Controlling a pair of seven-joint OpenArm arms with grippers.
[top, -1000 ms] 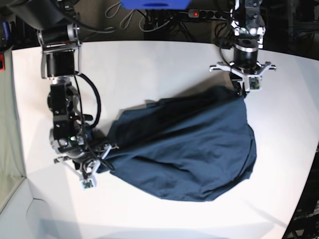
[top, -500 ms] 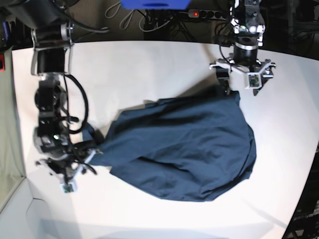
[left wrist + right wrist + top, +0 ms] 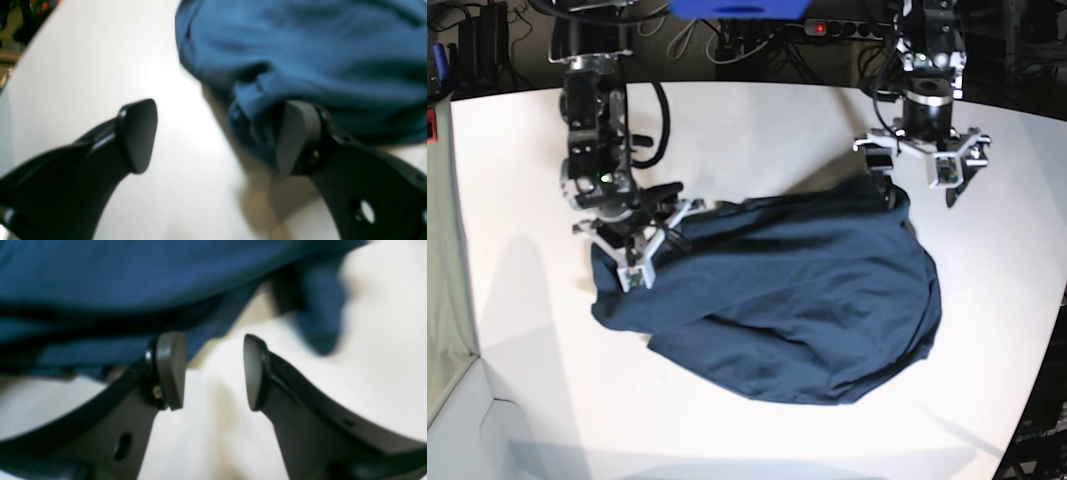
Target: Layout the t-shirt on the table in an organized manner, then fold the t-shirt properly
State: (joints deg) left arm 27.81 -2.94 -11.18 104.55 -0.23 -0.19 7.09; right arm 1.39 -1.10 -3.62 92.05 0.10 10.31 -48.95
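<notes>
The dark navy t-shirt (image 3: 797, 300) lies in a rumpled heap across the middle of the white table (image 3: 757, 120). My left gripper (image 3: 917, 182) hovers at the shirt's far right corner, open. In the left wrist view its fingers (image 3: 136, 133) stand wide apart, with the shirt's (image 3: 300, 50) edge lying against the right one and bare table between them. My right gripper (image 3: 655, 255) sits over the shirt's left edge, also open. In the right wrist view the right gripper (image 3: 213, 371) has only table between its pads, and the t-shirt (image 3: 133, 276) fills the top.
Beyond the table's far edge lie cables and a power strip (image 3: 837, 28) under a blue object (image 3: 737, 8). The table's curved edge (image 3: 1037, 370) runs down the right side. A pale ledge (image 3: 452, 420) borders the near left corner.
Both grippers have opened and let go of the shirt. The right arm swung from the near left up and rightward over the shirt's left edge. The left gripper drifted slightly right.
</notes>
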